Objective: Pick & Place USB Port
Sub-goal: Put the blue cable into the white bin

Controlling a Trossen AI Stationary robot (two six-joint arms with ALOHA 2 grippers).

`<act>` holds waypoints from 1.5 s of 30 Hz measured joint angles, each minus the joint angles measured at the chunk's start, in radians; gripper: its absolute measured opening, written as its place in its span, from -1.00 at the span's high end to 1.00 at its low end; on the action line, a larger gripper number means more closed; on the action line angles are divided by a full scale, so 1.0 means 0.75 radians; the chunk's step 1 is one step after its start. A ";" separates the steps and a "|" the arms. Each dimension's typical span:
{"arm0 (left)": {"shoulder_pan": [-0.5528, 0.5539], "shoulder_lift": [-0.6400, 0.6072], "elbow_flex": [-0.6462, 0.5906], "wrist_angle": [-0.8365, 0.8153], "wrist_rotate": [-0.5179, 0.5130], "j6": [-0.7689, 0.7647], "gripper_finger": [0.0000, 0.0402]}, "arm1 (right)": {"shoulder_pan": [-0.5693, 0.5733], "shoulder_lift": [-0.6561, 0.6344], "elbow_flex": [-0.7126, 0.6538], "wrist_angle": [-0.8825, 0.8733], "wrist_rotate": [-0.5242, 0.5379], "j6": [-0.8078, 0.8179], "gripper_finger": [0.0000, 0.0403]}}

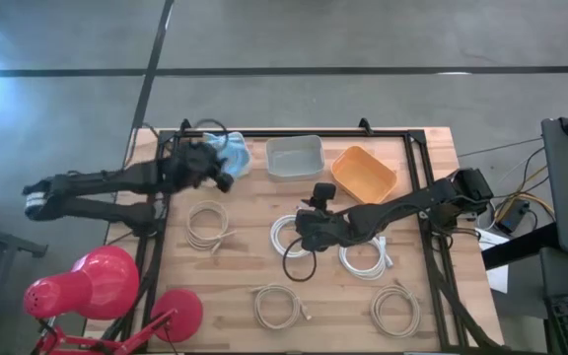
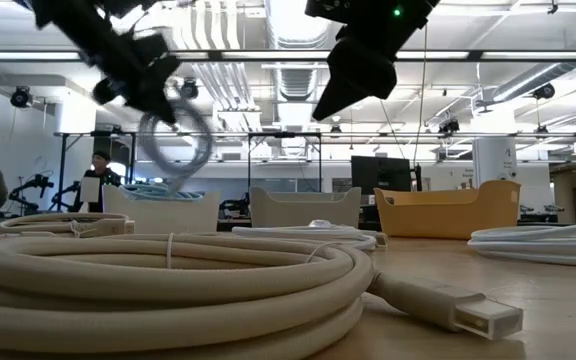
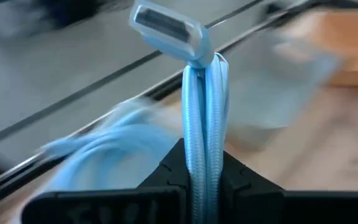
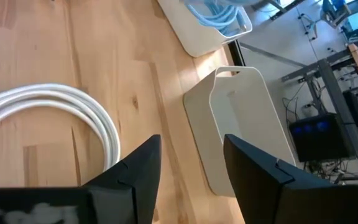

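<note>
Two fingers of the left gripper (image 3: 202,180) are clamping the light-blue USB cable (image 3: 202,124), carried above the table's far-left corner, probably over the white bin (image 4: 219,34). Right gripper (image 4: 188,168) is hovering open mid-table.

Three bins (image 1: 295,156) are set side by side at the tabletop's (image 1: 245,202) far edge. Coiled cables (image 1: 208,225) are spread in front of them. The left pincer (image 1: 227,168) is held at the left end of the bins, the right pincer (image 1: 302,229) in front of them.

Left tool (image 1: 227,177) perhaps hides the blue cable (image 1: 237,153).
</note>
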 joint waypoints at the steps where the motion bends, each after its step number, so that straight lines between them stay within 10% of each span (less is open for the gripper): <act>1: 0.058 -0.011 -0.008 -0.042 0.001 0.004 0.89 | 0.000 0.000 0.000 0.001 0.000 0.000 0.17; 13: 0.462 0.010 -0.062 0.173 0.342 0.190 0.87 | -0.003 0.000 -0.002 0.005 0.000 -0.007 0.25; 30: 0.473 0.094 -0.071 0.033 0.254 0.313 0.89 | -0.003 0.000 -0.005 0.007 0.000 -0.001 0.28; 45: 0.476 0.284 -0.071 0.018 0.147 0.403 0.36 | -0.003 0.000 -0.008 0.006 -0.001 0.000 0.34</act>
